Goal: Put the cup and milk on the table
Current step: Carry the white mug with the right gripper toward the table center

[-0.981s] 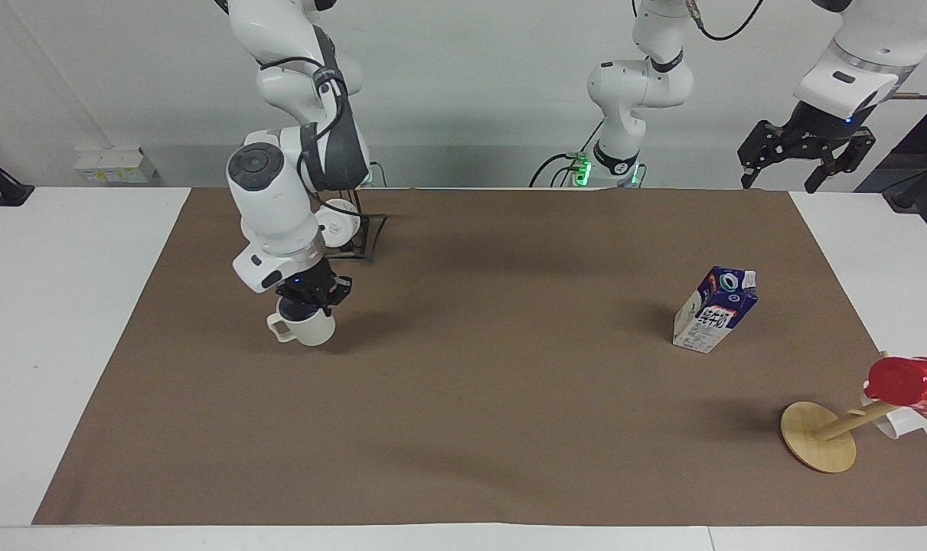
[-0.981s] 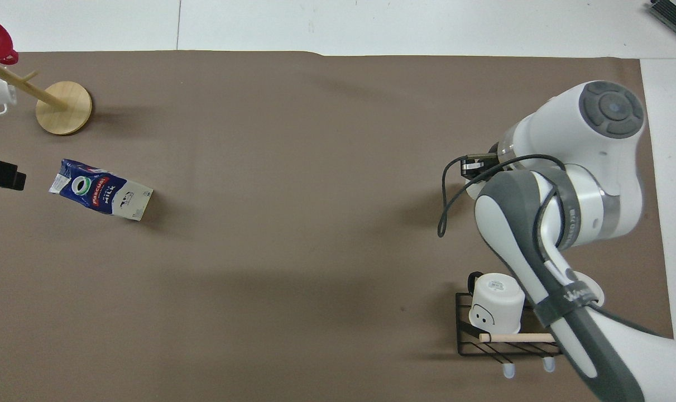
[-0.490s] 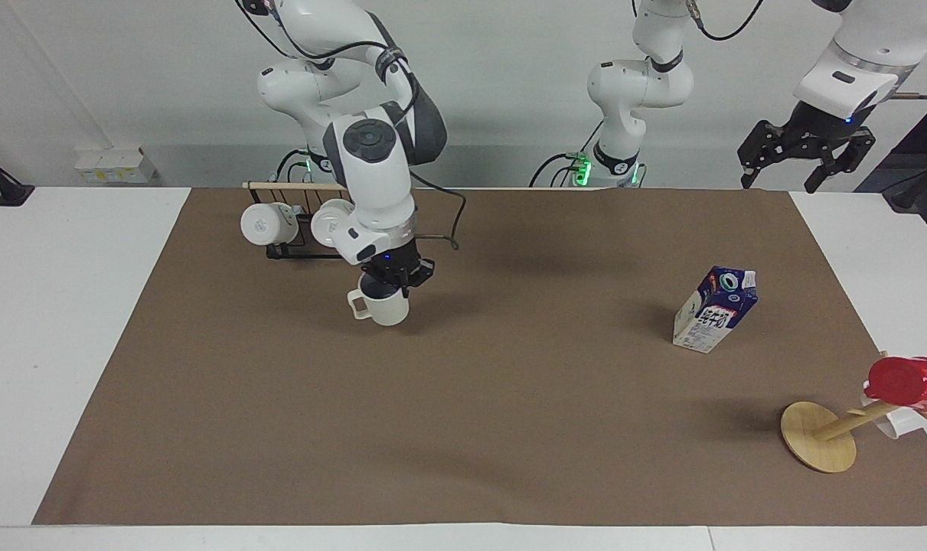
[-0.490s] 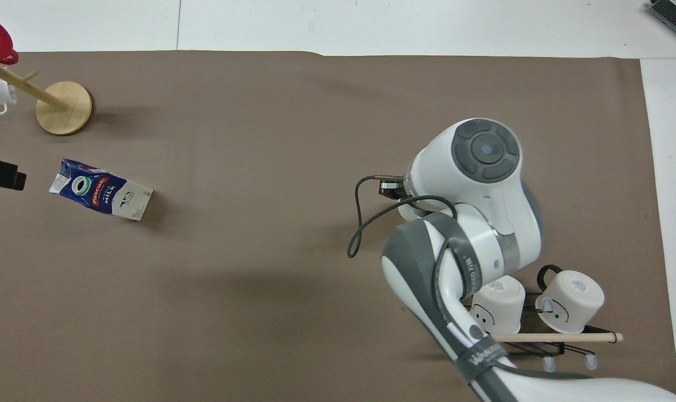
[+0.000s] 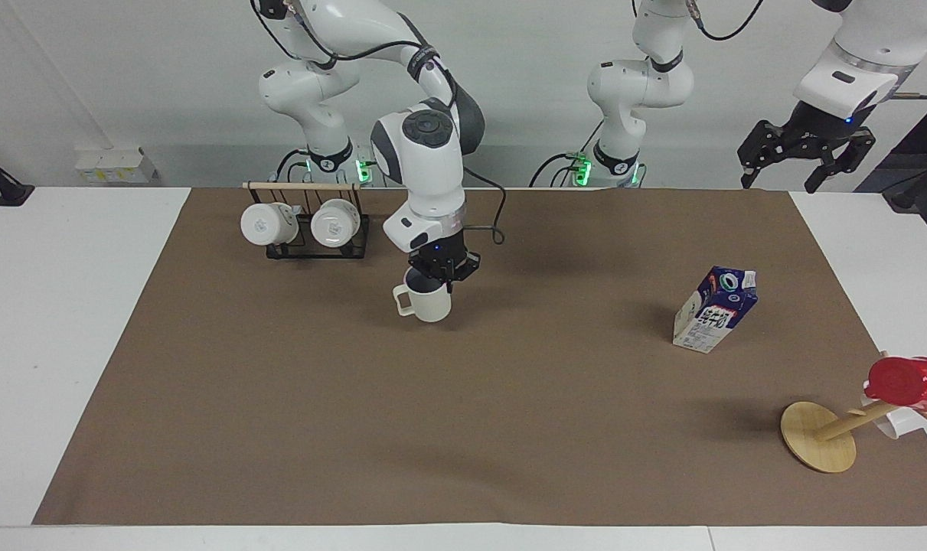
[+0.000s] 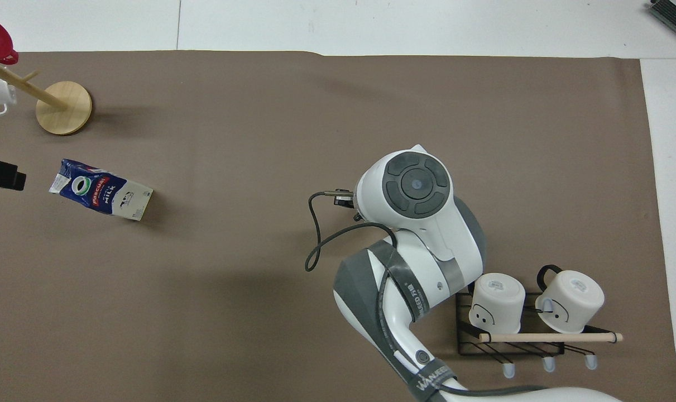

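We judge the task roughly half done. The milk [image 5: 714, 309] already stands on the desk [image 5: 509, 398] toward the left arm's end, near the wooden disc [image 5: 817, 447] of a stand carrying a red cup [image 5: 910, 382]. The cup [image 5: 425, 298] is not released yet — our right gripper [image 5: 437, 276] pinches its rim, and the cup is over the brown sheet near the middle; we cannot tell whether it touches. What is left: lowering if needed, then letting go. Our left gripper [image 5: 805, 152] waits with fingers spread, raised over the desk's edge — well apart from the milk.
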`<state>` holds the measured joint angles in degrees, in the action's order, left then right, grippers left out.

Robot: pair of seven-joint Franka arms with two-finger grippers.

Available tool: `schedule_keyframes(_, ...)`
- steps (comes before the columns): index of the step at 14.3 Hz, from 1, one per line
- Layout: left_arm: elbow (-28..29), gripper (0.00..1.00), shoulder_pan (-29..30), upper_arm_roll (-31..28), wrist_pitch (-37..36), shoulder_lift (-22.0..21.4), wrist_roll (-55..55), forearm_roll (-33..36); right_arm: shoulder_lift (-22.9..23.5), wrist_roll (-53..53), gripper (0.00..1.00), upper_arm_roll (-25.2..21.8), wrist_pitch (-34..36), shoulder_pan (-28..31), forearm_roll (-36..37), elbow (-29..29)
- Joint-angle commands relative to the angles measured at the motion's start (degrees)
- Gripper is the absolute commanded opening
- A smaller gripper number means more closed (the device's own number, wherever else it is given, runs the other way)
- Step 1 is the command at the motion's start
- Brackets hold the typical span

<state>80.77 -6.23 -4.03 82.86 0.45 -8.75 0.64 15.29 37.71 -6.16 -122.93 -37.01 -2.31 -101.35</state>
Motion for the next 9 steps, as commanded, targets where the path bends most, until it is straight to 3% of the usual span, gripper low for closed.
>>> schedule_keyframes(1, -0.35, 1.00, 0.86, 0.43, -0.24, -0.37, -1.01, -0.73, 4.65, 0.61, 0.00, 0.36, -0.55, -3.40, 1.08, 4.57)
schedule_keyframes(9, -0.35, 1.00, 0.86, 0.42, 0.11, -0.37, -1.01, -0.82, 6.85, -5.54, 0.00, 0.45, -3.98, -5.61, 1.25, 2.73)
